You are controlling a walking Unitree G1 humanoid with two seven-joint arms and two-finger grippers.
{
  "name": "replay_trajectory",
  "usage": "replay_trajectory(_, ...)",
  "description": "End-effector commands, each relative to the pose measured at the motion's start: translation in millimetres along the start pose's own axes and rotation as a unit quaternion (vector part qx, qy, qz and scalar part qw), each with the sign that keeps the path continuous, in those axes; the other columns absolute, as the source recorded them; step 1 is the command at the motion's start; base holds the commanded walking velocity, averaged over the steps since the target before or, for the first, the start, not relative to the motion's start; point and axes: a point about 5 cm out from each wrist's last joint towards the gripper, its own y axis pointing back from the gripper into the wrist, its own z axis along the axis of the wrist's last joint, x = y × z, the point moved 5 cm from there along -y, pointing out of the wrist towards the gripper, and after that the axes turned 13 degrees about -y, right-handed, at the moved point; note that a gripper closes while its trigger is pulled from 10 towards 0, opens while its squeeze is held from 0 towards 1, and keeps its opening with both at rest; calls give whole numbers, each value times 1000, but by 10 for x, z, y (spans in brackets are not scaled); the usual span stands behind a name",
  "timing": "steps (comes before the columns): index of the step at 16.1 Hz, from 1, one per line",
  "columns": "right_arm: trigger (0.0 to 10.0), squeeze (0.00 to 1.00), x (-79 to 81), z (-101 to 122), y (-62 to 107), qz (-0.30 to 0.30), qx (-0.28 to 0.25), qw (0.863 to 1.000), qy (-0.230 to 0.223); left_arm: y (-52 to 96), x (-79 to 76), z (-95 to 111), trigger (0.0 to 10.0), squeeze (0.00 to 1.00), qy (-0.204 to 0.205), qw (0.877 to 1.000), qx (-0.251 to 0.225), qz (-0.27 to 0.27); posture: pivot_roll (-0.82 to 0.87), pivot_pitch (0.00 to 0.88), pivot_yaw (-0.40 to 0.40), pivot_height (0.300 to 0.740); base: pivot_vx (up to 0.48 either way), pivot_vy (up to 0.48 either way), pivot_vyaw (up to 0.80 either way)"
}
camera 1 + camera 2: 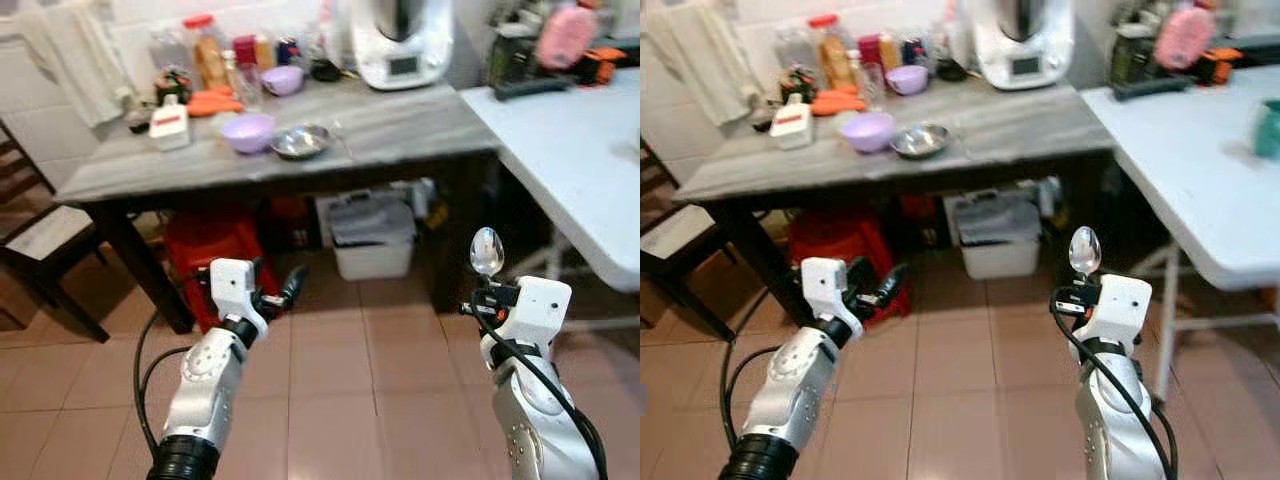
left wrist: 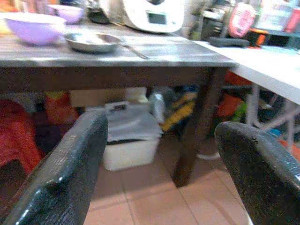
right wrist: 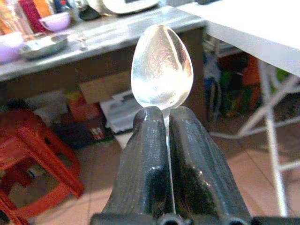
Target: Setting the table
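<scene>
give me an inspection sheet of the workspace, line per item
surface: grey wooden table ahead, white folding table to its right
job's things: spoon held bowl up; metal dish and lilac bowl on the grey table
clutter: bottles and jars, white kitchen appliance at the back
grippers: right gripper shut on the spoon; left gripper open, just above table height before the grey table
cables: black cable along the right arm
surroundings: tiled floor, red stool and white bin under the table, dark chair at left

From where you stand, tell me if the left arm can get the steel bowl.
Probably not yet. The open left gripper is just above table height, short of the table; the steel bowl sits well back on top.
</scene>
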Motion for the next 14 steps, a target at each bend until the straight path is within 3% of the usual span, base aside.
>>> replay_trajectory(1,10000,0,146,43,-10,19,-10,1000,-5,25,117,-5,10000,0,-6,1000,5,14,-162,0,121,740,480,0,0)
replay_trajectory(4,10000,0,151,54,-6,22,-13,1000,-5,39,161,-10,10000,0,-21,999,7,24,-162,0,123,740,480,0,135)
replay_trajectory(6,10000,0,156,58,24,30,-17,999,8,164,403,-36,10000,0,-58,996,16,71,-158,0,127,740,469,0,0)
replay_trajectory(10,10000,0,176,47,41,38,-19,999,15,362,605,-82,10000,0,-86,989,28,118,-146,0,130,740,458,0,0)
replay_trajectory(12,10000,0,185,47,38,40,-19,999,15,378,590,-92,10000,0,-89,989,29,118,-143,0,129,740,441,0,0)
replay_trajectory(14,10000,0,226,46,22,47,-21,999,15,394,468,-134,10000,0,-81,991,33,102,-136,0,131,740,441,0,597)
